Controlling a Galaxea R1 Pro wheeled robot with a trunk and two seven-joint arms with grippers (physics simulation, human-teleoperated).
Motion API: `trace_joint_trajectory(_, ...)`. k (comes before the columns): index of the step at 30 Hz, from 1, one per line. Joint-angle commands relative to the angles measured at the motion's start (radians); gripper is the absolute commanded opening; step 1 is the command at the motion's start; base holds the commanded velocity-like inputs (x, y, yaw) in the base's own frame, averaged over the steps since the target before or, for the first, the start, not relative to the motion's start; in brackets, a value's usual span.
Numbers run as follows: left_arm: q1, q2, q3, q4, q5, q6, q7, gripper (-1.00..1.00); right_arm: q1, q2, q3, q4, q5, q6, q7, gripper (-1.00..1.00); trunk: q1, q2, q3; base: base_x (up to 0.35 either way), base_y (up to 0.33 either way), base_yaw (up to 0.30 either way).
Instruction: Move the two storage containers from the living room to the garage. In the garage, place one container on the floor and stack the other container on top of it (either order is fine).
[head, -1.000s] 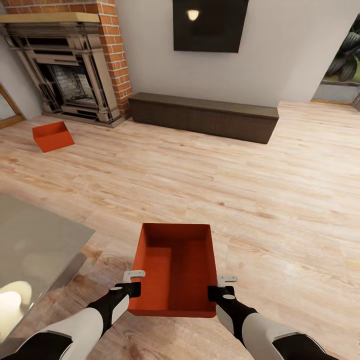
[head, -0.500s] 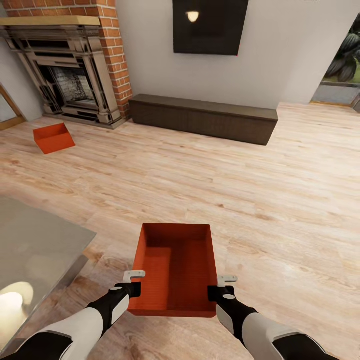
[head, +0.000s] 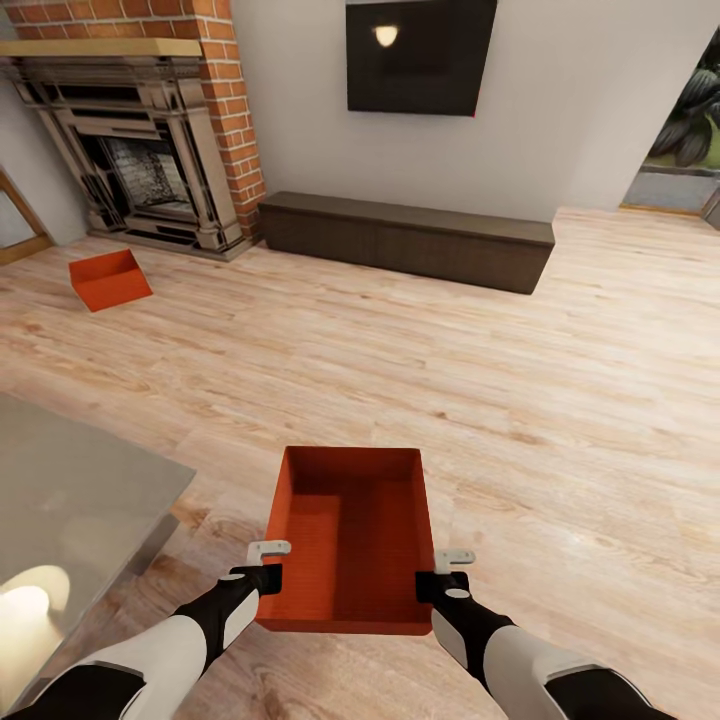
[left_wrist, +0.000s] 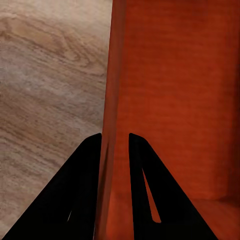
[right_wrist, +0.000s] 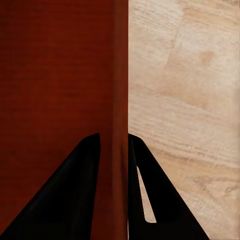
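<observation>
Living room: light wood-plank floor (head: 420, 350) is filling most of the head view, with a brick fireplace (head: 150, 150) sitting at the far left wall, a black TV (head: 420, 50) hanging above a long dark low cabinet (head: 405, 238), and a grey table corner (head: 70, 490) poking in near left.

Held container (head: 350, 540) is hanging in front of the trunk, clear of the floor by the look of it, long axis running straight away from the robot, open top facing up.

Second container (head: 110, 279) is sitting on the planks far left, just in front of the fireplace hearth, tilted and well apart from the held one.

Left gripper (head: 268, 562) is pinching the left long wall near the near corner; left wrist view is showing both fingers (left_wrist: 82, 195) straddling the thin orange wall, one inside, one outside, nearly closed onto it. Right gripper (head: 452, 568) is doing the same on the right long wall; outer finger is against that wall, with a visible gap between the wall and the inner finger.

Judgement: two-handed carry is in progress and the grip is symmetric. The remaining bin is lying ahead-left of the jaws, closer to the left arm, but both arms are occupied, so this load probably needs to go to the garage first.
</observation>
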Motion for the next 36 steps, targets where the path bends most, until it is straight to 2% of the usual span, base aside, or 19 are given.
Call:
trace_joint_trajectory(1, 0.0, 0.0, 0.011, -0.001, -0.001, 0.006, 0.023, -1.0, -0.001, 0.002, -0.007, 0.0, -0.006, -0.006, -0.002, -1.0, -0.004, 0.007, 0.003, 0.0, 0.0, 0.0)
trace_joint_trajectory(20, 0.0, -0.001, 0.011, -0.004, -0.001, 0.006, 0.023, -1.0, -0.001, 0.002, -0.006, 0.0, -0.001, 0.006, -0.001, -1.0, -0.077, 0.14, 0.063, 0.0, 0.0, 0.0)
trace_joint_trajectory(36, 0.0, -0.002, 0.011, -0.007, -0.001, 0.006, 0.023, -1.0, -0.001, -0.001, -0.005, 0.0, -0.003, 0.004, 0.0, -1.0, -0.138, 0.252, 0.137, 0.0, 0.0, 0.0)
